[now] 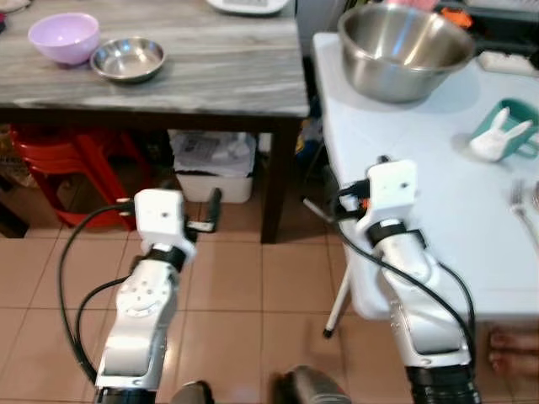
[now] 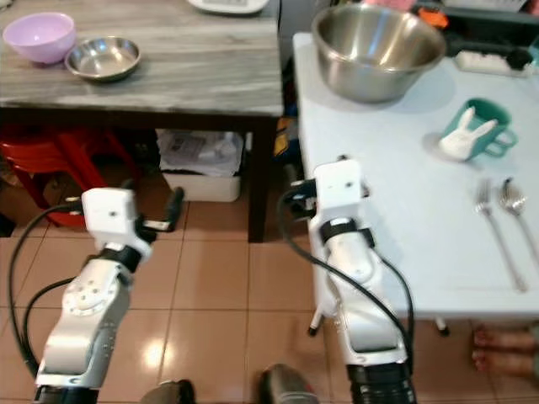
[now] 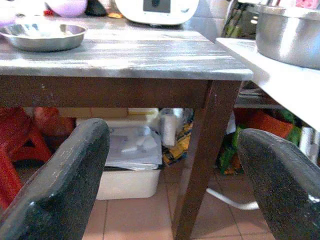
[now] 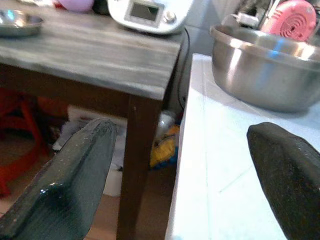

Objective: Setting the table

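On the white table [image 1: 438,219] at my right stand a large steel bowl [image 1: 404,49] and a green mug with a white rabbit figure [image 1: 504,132]. A fork [image 2: 493,225] and a spoon [image 2: 514,204] lie side by side nearer its front edge. The grey wooden table [image 1: 219,71] at the left carries a purple bowl [image 1: 64,38] and a small steel bowl [image 1: 128,59]. My left gripper [image 3: 170,165] is open and empty, held low in front of the wooden table. My right gripper [image 4: 182,170] is also open and empty, at the white table's left edge.
Under the wooden table are a white storage box [image 1: 212,164] and red stools [image 1: 67,160]. A white appliance [image 4: 150,12] stands at the back of that table. A person's bare feet [image 1: 514,349] show on the tiled floor under the white table's front edge.
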Available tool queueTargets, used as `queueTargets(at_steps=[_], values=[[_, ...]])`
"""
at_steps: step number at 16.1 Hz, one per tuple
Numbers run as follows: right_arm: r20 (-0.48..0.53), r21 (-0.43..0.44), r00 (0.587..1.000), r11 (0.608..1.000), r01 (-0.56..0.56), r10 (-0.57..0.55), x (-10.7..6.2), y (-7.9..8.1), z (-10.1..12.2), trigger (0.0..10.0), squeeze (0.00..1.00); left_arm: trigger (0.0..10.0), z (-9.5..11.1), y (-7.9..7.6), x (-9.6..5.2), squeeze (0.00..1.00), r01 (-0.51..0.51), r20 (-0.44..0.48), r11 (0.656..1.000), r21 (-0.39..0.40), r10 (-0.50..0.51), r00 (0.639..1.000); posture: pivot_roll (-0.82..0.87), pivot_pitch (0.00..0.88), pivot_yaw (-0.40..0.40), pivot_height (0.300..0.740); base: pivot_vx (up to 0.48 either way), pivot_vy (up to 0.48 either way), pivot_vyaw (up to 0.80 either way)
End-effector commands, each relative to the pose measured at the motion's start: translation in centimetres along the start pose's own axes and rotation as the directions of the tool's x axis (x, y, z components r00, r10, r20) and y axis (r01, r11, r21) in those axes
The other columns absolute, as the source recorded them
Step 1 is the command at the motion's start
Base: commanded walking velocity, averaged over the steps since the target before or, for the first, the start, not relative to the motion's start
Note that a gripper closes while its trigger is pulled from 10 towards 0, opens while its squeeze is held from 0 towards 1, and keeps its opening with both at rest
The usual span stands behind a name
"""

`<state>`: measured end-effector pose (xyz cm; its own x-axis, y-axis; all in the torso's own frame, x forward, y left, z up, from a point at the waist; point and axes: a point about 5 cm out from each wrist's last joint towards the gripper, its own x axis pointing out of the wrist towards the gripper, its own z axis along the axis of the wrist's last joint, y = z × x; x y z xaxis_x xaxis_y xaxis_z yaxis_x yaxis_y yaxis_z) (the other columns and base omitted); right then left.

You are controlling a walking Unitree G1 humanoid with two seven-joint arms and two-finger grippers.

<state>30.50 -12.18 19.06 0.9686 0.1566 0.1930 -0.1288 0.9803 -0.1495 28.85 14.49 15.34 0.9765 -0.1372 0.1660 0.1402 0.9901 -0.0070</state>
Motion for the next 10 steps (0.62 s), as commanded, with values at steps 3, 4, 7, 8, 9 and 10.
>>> queueTargets(at_steps=[3,4,7,8,9,10], values=[[0.006,0.008,1.0,1.0,0.005,-0.005,-0.6,-0.6,-0.1,10.0,0.0,10.0,-0.4,0.1,-0.6,0.0,-0.007,-0.018,1.0,0.02,0.007,1.0,-0.12,0.225,-0.028,0.74,0.0,-0.439,0.0],[0.004,0.01,1.0,1.0,0.009,-0.009,-0.9,-0.7,-0.2,10.0,0.0,10.0,-0.5,0.4,-0.8,0.0,-0.016,-0.022,0.999,0.029,0.017,1.0,-0.12,0.225,-0.027,0.74,0.0,-0.442,0.0],[0.002,-0.022,1.0,0.999,0.023,-0.023,-1.4,-1.2,-0.1,10.0,0.0,10.0,-0.3,1.3,-1.2,0.0,-0.062,-0.019,0.996,0.056,0.063,0.998,-0.12,0.222,-0.014,0.74,0.0,-0.439,0.0],[0.016,-0.049,0.999,0.998,0.04,-0.039,-1.5,-1.6,0.2,10.0,0.0,10.0,-0.3,1.9,-1.4,0.0,-0.09,-0.02,0.994,0.062,0.091,0.996,-0.12,0.222,-0.014,0.74,0.0,-0.435,0.0],[0.023,-0.067,0.998,0.996,0.057,-0.055,-1.5,-1.9,0.3,10.0,0.0,10.0,-0.3,2.5,-1.6,0.0,-0.113,-0.023,0.991,0.065,0.115,0.993,-0.12,0.221,-0.01,0.74,0.0,-0.439,0.0],[0.027,-0.08,0.998,0.995,0.058,-0.056,-1.5,-2.0,0.3,10.0,0.0,10.0,-0.4,2.7,-1.8,0.0,-0.119,-0.029,0.99,0.072,0.121,0.992,-0.12,0.222,-0.008,0.74,0.0,-0.442,0.0]])
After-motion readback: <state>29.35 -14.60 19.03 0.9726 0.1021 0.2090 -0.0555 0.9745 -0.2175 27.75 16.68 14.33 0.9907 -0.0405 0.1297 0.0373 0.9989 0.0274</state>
